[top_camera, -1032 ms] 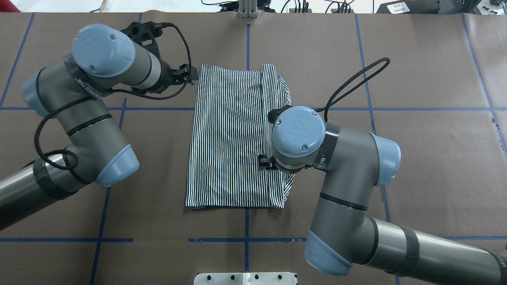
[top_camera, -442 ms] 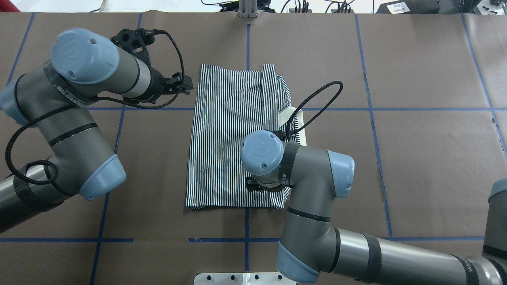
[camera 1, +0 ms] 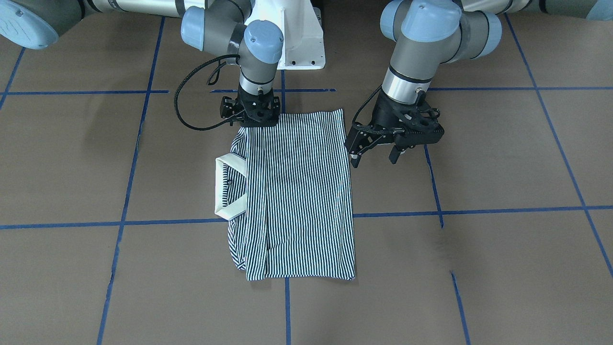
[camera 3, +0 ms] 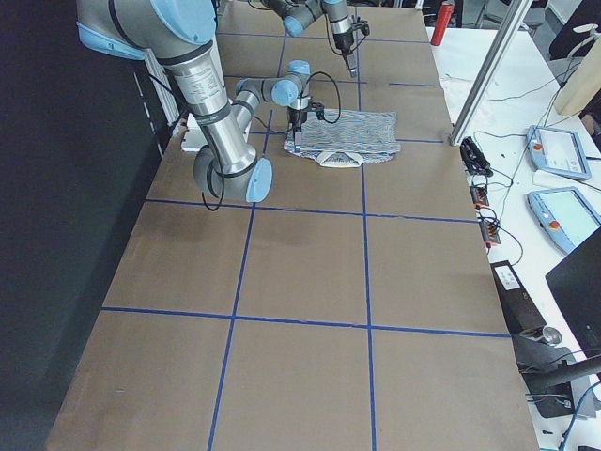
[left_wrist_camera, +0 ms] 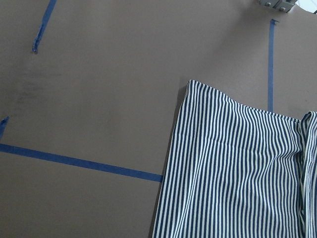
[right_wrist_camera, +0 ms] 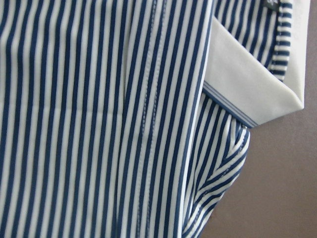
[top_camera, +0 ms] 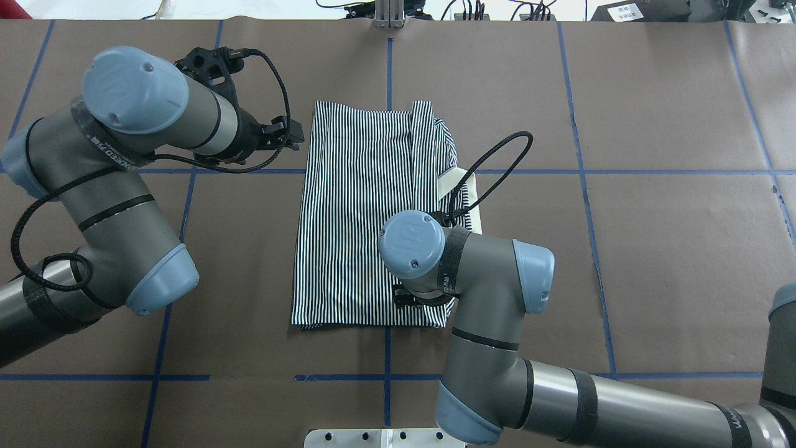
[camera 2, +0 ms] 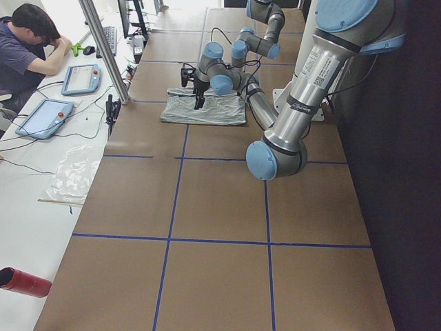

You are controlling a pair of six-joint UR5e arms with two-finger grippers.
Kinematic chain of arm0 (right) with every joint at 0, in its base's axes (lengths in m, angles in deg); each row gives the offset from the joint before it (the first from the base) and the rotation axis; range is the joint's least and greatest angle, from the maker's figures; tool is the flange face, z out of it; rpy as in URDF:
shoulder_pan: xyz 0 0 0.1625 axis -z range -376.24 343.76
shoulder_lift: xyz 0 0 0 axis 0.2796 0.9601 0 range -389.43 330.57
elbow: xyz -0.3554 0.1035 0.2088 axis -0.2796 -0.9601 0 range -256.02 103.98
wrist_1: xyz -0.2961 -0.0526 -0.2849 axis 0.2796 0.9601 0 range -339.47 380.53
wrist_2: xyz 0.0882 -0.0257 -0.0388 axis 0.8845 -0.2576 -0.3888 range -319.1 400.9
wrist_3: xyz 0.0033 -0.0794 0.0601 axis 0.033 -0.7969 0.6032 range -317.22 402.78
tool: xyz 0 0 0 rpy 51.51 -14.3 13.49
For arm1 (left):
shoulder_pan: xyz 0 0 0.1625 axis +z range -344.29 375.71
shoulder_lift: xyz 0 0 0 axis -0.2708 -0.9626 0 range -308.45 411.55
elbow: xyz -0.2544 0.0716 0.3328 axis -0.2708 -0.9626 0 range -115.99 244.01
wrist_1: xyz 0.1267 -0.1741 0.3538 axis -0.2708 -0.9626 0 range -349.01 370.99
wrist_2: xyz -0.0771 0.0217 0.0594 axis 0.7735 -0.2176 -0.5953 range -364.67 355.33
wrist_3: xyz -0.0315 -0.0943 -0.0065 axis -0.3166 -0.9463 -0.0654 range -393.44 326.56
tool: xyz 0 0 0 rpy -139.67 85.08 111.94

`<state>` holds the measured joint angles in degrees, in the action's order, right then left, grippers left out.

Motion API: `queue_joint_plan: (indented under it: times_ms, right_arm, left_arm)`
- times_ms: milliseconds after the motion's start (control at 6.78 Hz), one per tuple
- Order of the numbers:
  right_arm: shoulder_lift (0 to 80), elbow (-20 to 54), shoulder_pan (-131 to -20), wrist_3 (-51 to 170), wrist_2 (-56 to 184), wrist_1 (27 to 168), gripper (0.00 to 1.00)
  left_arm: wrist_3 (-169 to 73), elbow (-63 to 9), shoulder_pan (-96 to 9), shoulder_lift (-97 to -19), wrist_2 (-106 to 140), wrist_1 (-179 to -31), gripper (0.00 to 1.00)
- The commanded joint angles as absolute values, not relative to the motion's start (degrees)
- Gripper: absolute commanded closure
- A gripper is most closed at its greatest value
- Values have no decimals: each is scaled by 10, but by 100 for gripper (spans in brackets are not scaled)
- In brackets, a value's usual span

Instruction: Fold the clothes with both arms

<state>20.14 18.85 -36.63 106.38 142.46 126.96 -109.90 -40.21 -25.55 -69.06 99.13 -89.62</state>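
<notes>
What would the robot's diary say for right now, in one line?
shirt: folded, lying flat | collar: sticks out sideways | left gripper: open, beside shirt | right gripper: at shirt's edge, grip unclear

One striped polo shirt (top_camera: 354, 218), two robot arms (top_camera: 118, 205) (top_camera: 491, 280)

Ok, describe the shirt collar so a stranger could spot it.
On the brown table with blue tape lines lies a folded striped shirt. The collar juts from its long edge on the robot's right side: the only plain cream part among stripes.
</notes>
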Motion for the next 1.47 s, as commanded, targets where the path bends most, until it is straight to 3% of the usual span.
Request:
queue_joint_plan:
  times_ms: [0,1032,1327]
  right_arm:
    - [204,188,-366,1050,1425,1283,0]
    - [237,203,-390,996,1425,1314,0]
    - [299,262,-404,950,1423,1314,0]
  left_arm:
    - [-1099,-401,-255,-691,991,-899,0]
    - [-1103,-404,-253,-699,991,-900,0]
    - [-1104,-404,-250,-701,991,-900,0]
